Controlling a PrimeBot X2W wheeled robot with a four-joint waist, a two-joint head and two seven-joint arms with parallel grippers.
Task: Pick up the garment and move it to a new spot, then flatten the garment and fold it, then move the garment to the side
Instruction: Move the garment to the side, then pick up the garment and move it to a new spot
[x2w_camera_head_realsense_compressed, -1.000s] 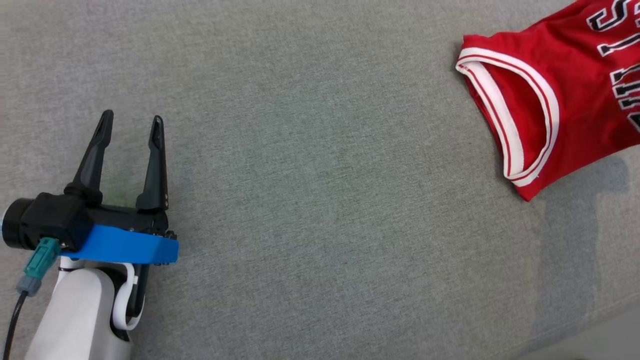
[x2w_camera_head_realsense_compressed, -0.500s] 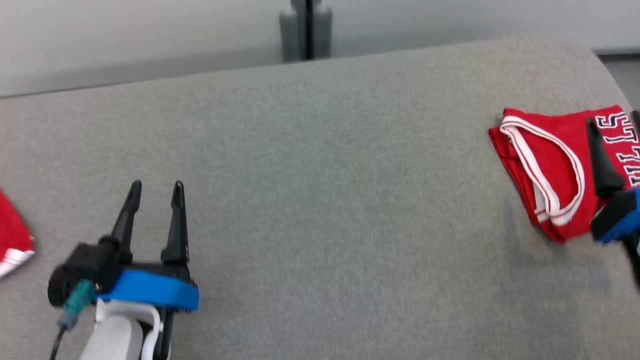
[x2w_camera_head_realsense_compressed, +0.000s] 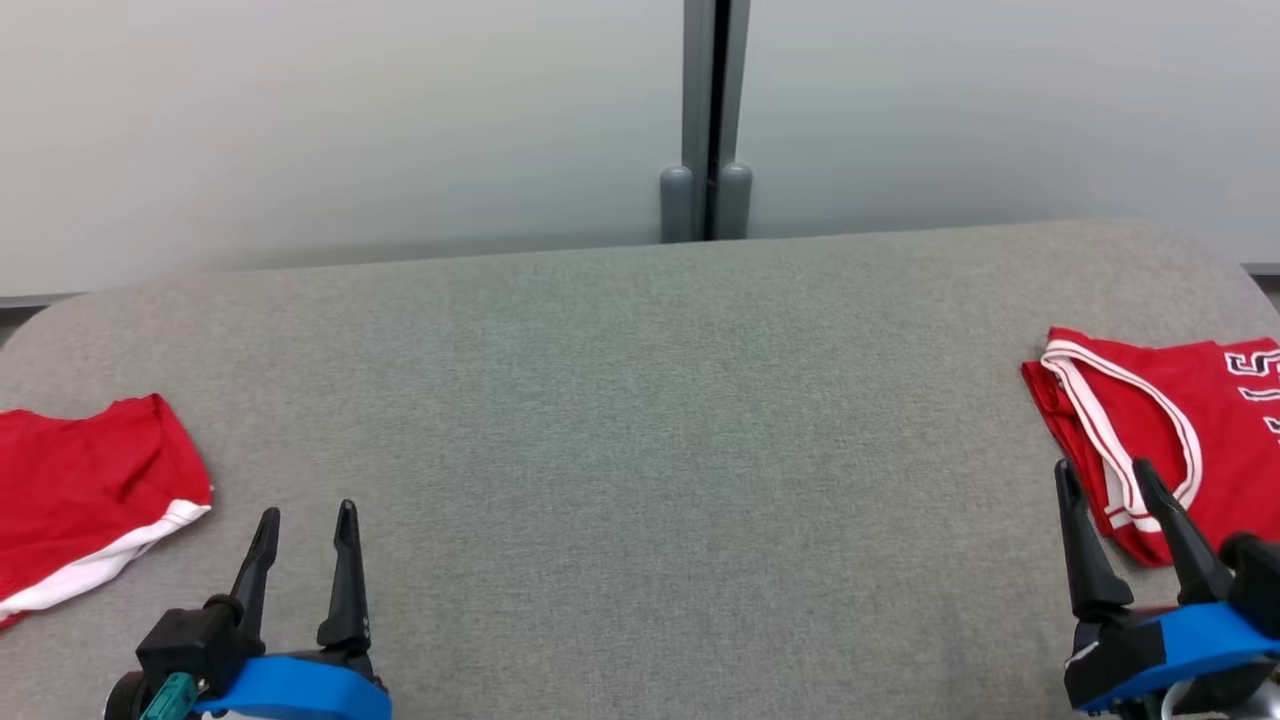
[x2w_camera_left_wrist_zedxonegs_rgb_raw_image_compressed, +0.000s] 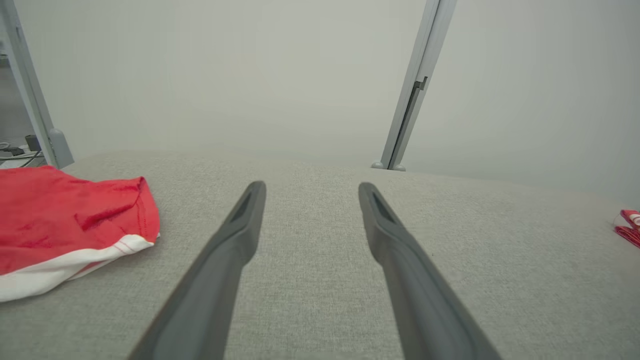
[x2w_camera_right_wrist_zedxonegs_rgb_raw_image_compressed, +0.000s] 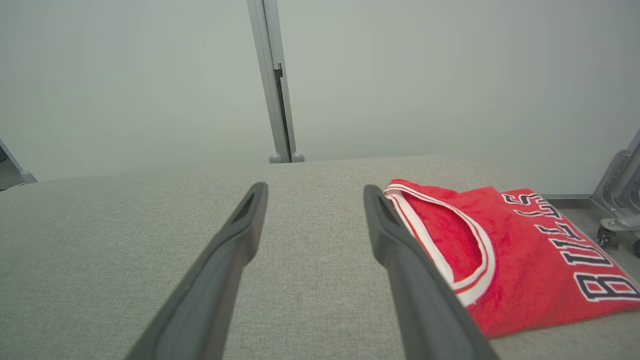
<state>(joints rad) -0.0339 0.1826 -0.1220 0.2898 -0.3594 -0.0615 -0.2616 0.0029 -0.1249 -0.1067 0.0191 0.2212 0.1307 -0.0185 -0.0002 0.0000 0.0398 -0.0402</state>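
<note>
The head camera has tipped up since the earlier frame, so the far wall and its grey post (x2w_camera_head_realsense_compressed: 708, 120) now show. The right gripper (x2w_camera_head_realsense_compressed: 1103, 467) has drawn back from over the red jersey (x2w_camera_head_realsense_compressed: 1170, 420) to the lower right. Its jaws stand wide apart and hold nothing, their tips just short of the jersey's near edge. The left gripper (x2w_camera_head_realsense_compressed: 307, 512) is also spread wide and empty, low over the grey table (x2w_camera_head_realsense_compressed: 640, 400). The jersey lies folded at the table's right end with its white-trimmed armhole toward the middle. The fold and the move to the side look done, and little seems left for this piece. A second red garment (x2w_camera_head_realsense_compressed: 80, 480) lies rumpled at the left end, apparently not yet folded.
</note>
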